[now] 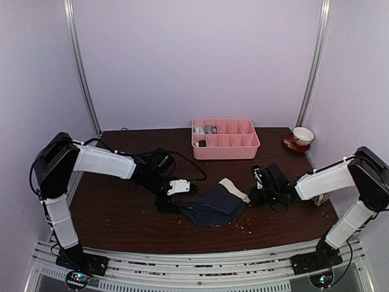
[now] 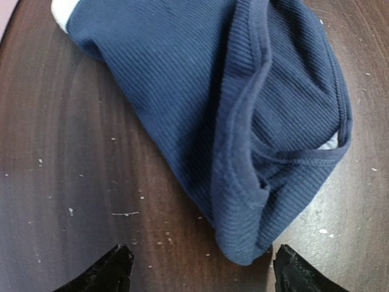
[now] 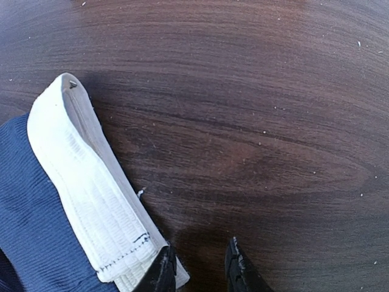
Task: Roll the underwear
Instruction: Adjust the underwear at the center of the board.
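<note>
On the tabletop (image 1: 121,210) the navy briefs (image 1: 214,205) lie crumpled, left claw (image 2: 203,258) wide at their folded end, right claw (image 3: 200,263) narrow, holding nothing, just beside the cream waistband (image 3: 85,182).

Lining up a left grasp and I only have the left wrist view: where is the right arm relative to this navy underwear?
Observer: The right fingers are at the end of its cream waistband, narrowly apart with nothing between them.
Operator: And the pink tray?
Observer: The pink tray stands past the navy underwear toward the far edge of the table, not touching it.
Operator: Anything inside?
Observer: Small grey things in its left-end compartments; too small to identify.
</note>
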